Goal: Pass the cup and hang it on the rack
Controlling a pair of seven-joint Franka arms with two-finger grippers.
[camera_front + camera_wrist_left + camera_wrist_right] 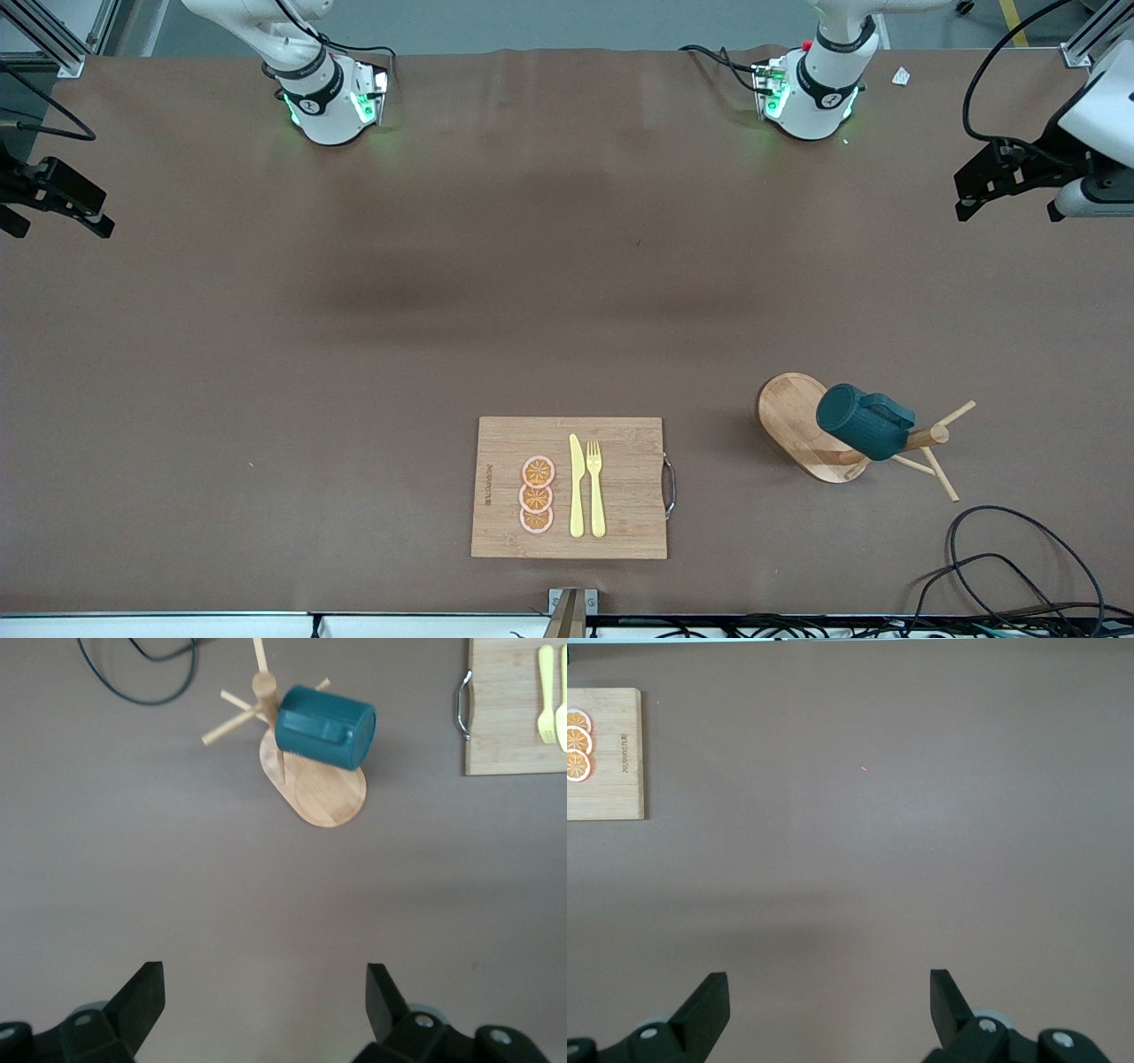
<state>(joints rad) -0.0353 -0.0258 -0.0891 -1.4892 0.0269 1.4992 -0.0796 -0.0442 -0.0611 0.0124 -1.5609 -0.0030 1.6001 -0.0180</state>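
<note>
You have a wooden cutting board (620, 487) on the brown bench (354, 354), near the front camera's edge, metal handle (670, 486) toward the left arm's end. On it: three orange slices (537, 494) stacked in a row, beside them a yellow knife (577, 486) and yellow fork (595, 487). Black cables (1010, 567) lie looped at the corner.
</note>
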